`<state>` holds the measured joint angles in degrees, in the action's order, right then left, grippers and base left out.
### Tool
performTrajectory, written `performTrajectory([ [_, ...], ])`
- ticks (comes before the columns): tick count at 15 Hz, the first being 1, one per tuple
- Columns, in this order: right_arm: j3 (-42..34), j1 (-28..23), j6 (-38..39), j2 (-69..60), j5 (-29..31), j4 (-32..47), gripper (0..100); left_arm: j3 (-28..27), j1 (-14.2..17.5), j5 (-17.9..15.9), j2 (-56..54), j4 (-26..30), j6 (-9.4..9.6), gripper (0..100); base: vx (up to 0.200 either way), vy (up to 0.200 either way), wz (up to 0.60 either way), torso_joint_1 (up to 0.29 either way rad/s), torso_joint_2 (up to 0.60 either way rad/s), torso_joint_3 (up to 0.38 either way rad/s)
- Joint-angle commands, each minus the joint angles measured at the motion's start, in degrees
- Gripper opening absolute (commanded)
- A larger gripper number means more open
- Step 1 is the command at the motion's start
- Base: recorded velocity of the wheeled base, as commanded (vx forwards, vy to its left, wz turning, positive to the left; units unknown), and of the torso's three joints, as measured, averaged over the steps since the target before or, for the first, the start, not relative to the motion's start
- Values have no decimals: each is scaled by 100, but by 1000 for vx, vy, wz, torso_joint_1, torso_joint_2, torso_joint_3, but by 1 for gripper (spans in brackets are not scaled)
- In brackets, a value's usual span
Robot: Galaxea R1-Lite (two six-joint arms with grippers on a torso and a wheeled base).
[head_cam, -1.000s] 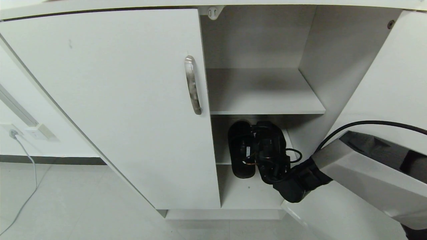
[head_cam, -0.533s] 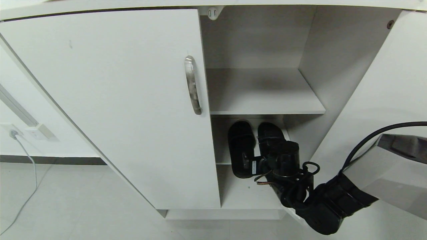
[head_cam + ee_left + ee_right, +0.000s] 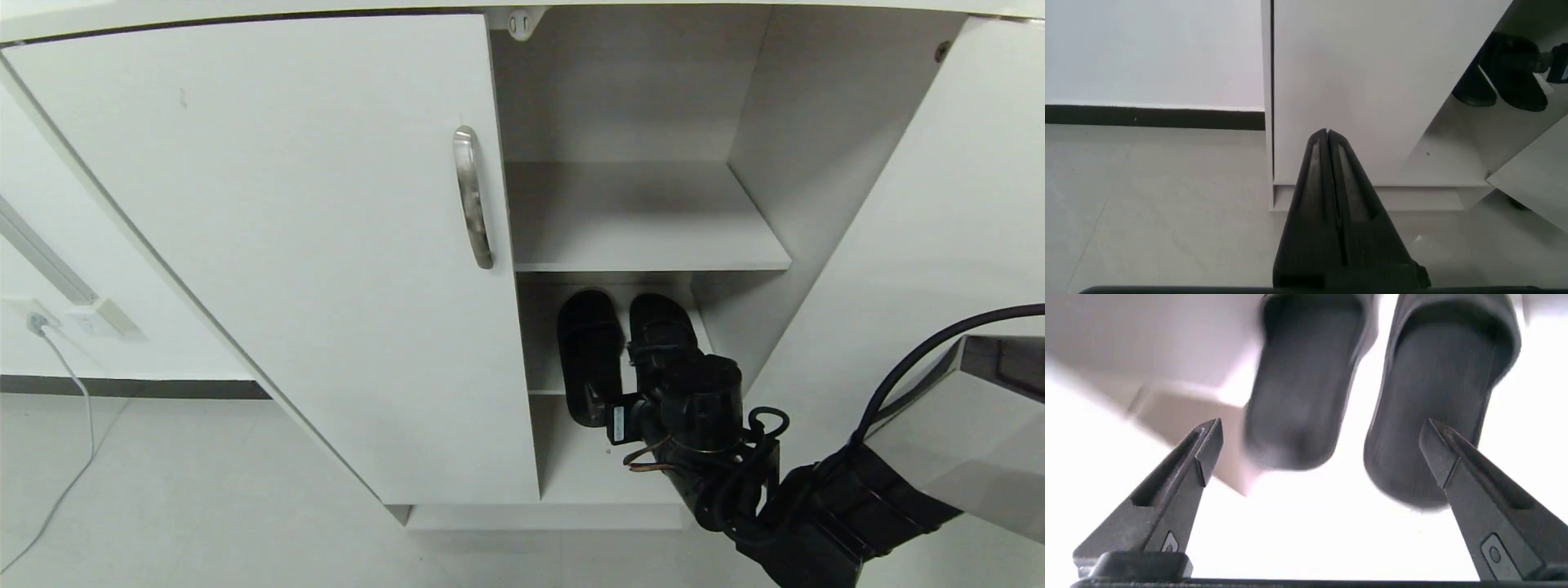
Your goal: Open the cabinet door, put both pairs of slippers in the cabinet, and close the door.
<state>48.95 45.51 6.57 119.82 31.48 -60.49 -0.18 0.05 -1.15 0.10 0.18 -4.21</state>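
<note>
Two slippers shelved, second pair outstanding

Head view: count two black slippers (image 3: 589,359), one pair, side by side on the lower shelf (image 3: 540,380), heels seemingly past its edge. One shut door (image 3: 286,245), one open door (image 3: 939,204).

Left wrist view: your left gripper (image 3: 1327,135) has its fingers pressed together, facing the cabinet's base.

Right wrist view: your right gripper (image 3: 1321,425) is spread wide just before both heels. A snagged heel could drag a slipper out.

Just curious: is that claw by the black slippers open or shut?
Open: the right gripper has fingers wide apart, slippers visible between them.
</note>
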Motion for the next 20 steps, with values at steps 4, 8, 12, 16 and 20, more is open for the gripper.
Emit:
performTrajectory([
  [4,-8,11,-15,6,-1,-7,100,1,4,0,-1,-1,-10,0,-150,0,0,-1,2,3],
  [8,-78,11,-15,-11,8,-15,100,1,4,0,-1,-1,7,0,0,0,0,0,0,0],
  [12,-113,11,-15,-20,8,-15,100,1,-5,0,8,-1,7,0,0,0,0,0,0,0],
  [16,-113,11,-24,-3,8,-15,100,1,4,0,-1,-1,-1,0,0,0,0,0,0,0],
  [20,-131,11,-24,6,8,-15,100,1,4,0,-1,-1,7,0,0,0,0,1,1,32],
])
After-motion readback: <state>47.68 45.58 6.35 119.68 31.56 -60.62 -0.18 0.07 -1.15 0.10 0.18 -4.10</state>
